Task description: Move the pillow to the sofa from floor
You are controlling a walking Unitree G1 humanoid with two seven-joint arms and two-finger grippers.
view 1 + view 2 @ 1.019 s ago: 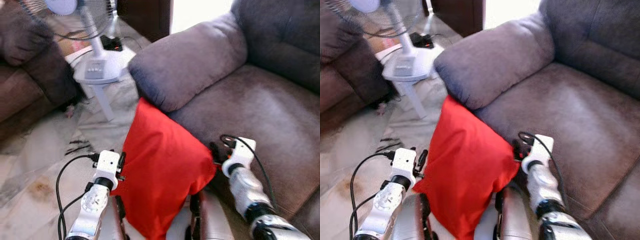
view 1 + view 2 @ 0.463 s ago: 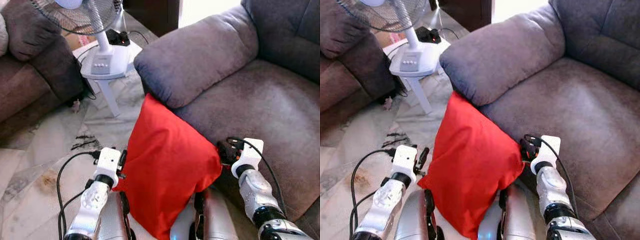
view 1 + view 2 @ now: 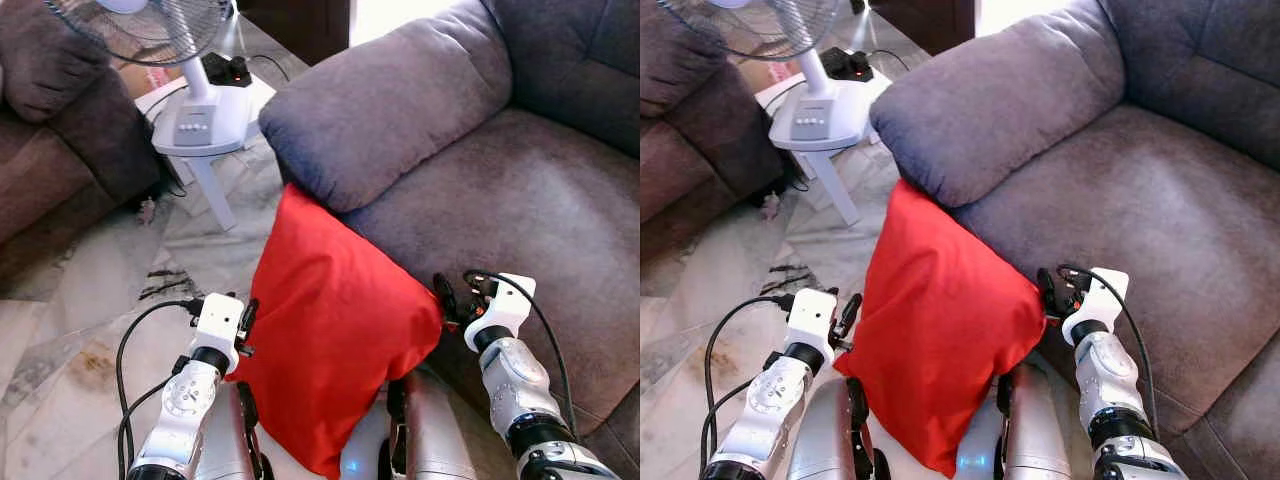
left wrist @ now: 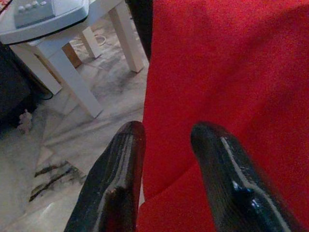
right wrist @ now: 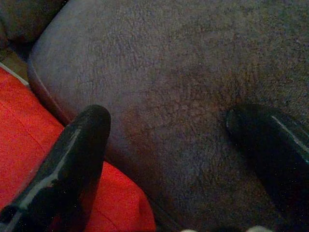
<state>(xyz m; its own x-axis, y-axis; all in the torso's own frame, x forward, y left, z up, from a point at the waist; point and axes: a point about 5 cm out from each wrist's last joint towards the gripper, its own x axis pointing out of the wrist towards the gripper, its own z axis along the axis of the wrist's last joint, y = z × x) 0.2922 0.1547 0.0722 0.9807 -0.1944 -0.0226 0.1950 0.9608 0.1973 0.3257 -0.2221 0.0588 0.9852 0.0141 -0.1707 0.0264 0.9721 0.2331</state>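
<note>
Red pillow [image 3: 335, 345] squeezed between left gripper [image 3: 243, 325] and right gripper [image 3: 442, 297], both spread; resting upright beside the sofa [image 3: 520, 210] armrest, not yet on the seat.

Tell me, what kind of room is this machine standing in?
Most likely a home living room: a grey sofa, a second brown sofa, and a standing fan on a marble-patterned floor.
</note>
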